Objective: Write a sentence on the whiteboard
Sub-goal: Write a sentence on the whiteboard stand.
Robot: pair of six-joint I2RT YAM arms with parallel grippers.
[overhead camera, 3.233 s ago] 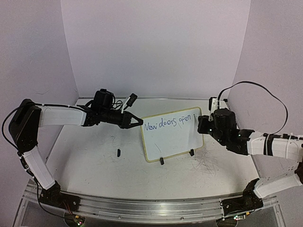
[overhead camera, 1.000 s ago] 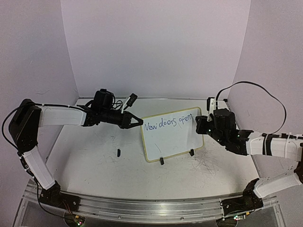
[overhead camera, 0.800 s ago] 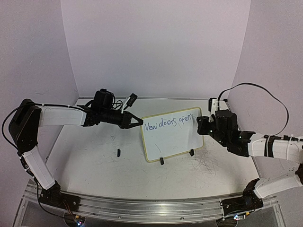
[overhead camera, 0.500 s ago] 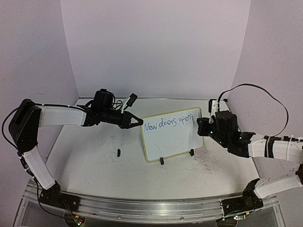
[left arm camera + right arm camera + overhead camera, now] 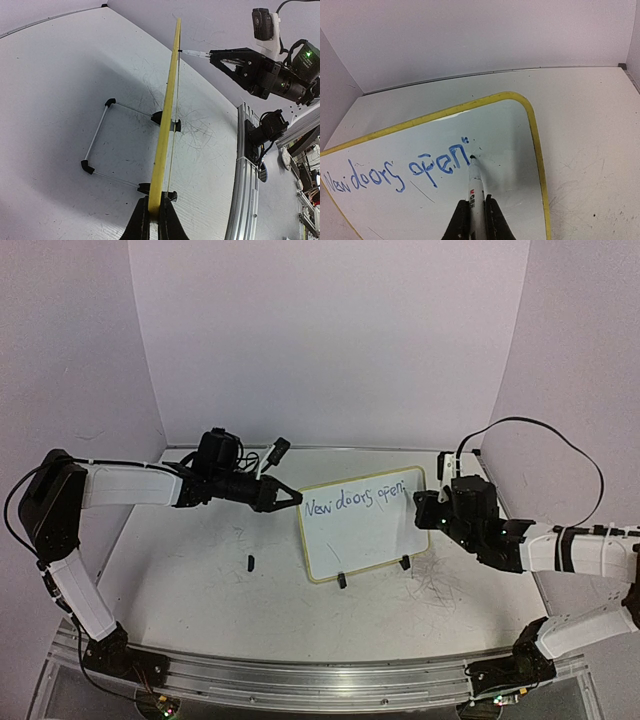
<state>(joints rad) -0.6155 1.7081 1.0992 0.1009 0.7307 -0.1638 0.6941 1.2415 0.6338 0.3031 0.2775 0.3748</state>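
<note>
1. Location: the whiteboard stands upright on the tabletop, mid-way between the two arms, propped on two small black feet.
2. Left pincer: pressed onto the board's cream frame at its left edge, so you are bracing the board there.
3. Right pincer: pinched on a marker, gripped on the barrel. The tip touches the glossy face just right of the writing.
4. Sentence: blue script reads "New doors open" plus a stroke or two (not yet complete, in my judgement).
5. Handling, board: judged light and stiff, with a slick face. The thin wire stand seen from the left wrist suggests it will skid or tip backward under pen pressure. Take hold on the frame edge, never on the written face, which would likely smear.
6. Handling, marker: slim, smooth and light, so it may twist in the grip. Press gently, since little room is left before the right frame.
</note>
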